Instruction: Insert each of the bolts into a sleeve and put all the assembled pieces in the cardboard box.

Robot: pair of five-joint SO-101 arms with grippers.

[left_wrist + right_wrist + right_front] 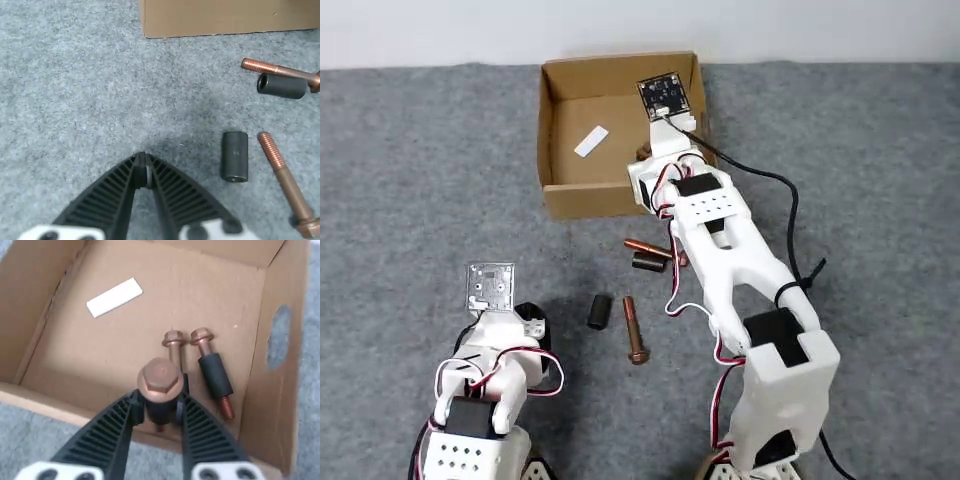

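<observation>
Right fingers [126, 421]: clamped on one sleeved bolt [160, 380], held over the cardboard box [280, 365].
Box floor, right wrist view: one assembled piece [212, 371]; one second bolt head [173, 340], its lower shank partly hidden behind the held piece; one white slip [114, 297].
Left fingers [142, 167]: together, over the grey worktop [75, 100].
Loose, clear of those fingers: near sleeve [235, 156] beside near bolt [285, 182]; far sleeve [281, 85] against far bolt [272, 68].

Inside the brown cardboard box [42, 305], the lower shank of one copper-coloured hex-head bolt [173, 343] is partly hidden behind the head of the gripped copper bolt [160, 376].
</observation>
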